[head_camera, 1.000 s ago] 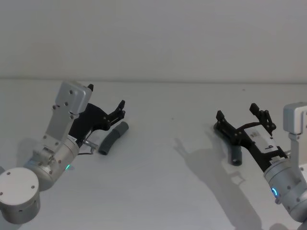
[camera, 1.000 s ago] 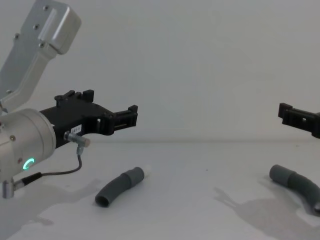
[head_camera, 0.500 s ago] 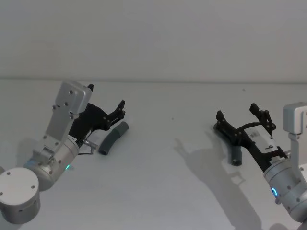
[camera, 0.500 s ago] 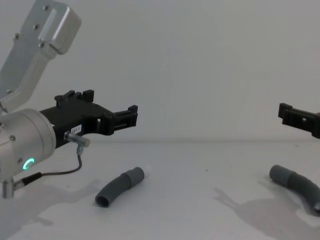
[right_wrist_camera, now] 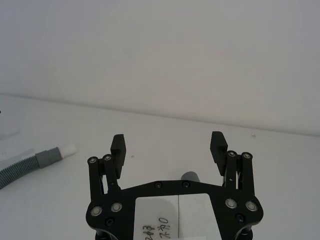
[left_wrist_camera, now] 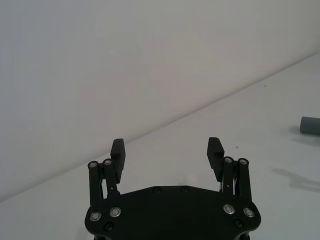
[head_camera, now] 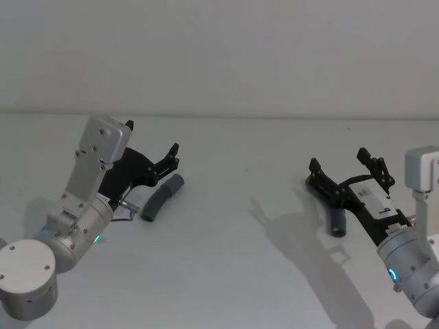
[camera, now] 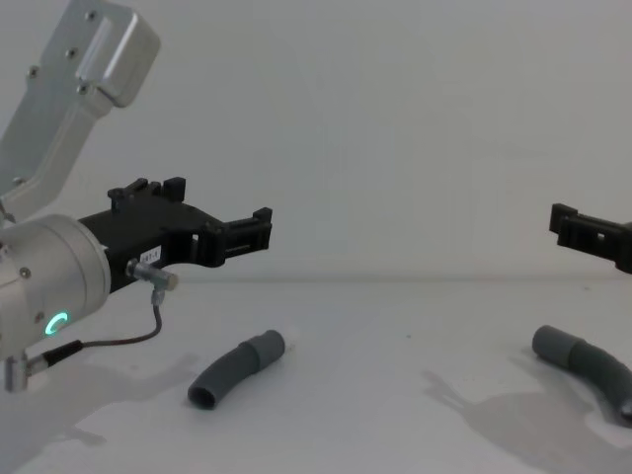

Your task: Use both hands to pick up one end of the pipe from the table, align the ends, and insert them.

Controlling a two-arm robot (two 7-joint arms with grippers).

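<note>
Left gripper (head_camera: 151,139) hangs above the left side of the white table (head_camera: 226,274), fingers spread wide with nothing between them; the left wrist view confirms a clear gap between the two black pads (left_wrist_camera: 118,150). A green ring light (camera: 57,322) glows on its silver wrist, and a thin cable (camera: 118,341) loops beneath it. The white-tipped pipe piece (head_camera: 162,197) lies flat on the table just beside and below this gripper, not touched by it. Seen from the chest, it is a curved dark grey hose with its open end toward the robot and its far end carrying a smooth collar and a pale plug tip (right_wrist_camera: 67,149). Right gripper (head_camera: 338,159) is held above the right side of the table, its jaws likewise parted fully and empty; a white label (right_wrist_camera: 160,220) with handwriting sits on its body. The second pipe piece (head_camera: 337,223) rests on the table under this gripper, partly hidden by it in the head view. The chest view shows it lying clear below the fingers, smooth grey cuff (camera: 551,343) pointing toward the table's middle. The two pieces lie well apart, ends not joined.
</note>
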